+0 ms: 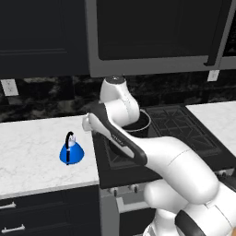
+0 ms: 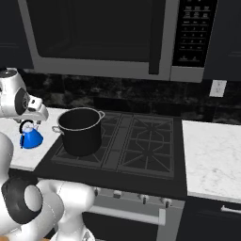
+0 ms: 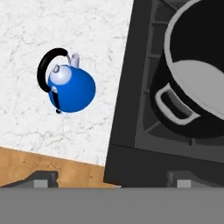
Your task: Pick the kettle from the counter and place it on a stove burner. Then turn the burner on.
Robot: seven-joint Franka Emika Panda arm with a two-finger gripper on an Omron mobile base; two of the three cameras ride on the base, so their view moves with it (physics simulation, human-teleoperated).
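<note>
The small blue kettle (image 1: 71, 152) (image 2: 31, 139) (image 3: 72, 89) stands upright on the white marble counter (image 1: 27, 152) (image 3: 87, 35), left of the stove, with its black handle arched over the lid. My gripper (image 3: 113, 179) hangs above the counter's front edge and holds nothing, its fingertips (image 3: 41, 177) far apart. It is open. The kettle lies ahead and to the left of the gripper, not touching it. A free stove burner (image 1: 184, 124) (image 2: 148, 141) with black grate bars lies at the right of the cooktop.
A large black pot (image 1: 140, 122) (image 2: 81, 129) (image 3: 197, 87) with side handles occupies the left burners, close to the kettle's side of the stove. Knobs (image 2: 143, 199) line the stove front. A microwave (image 2: 103, 33) hangs overhead. More counter (image 2: 212, 155) continues to the right.
</note>
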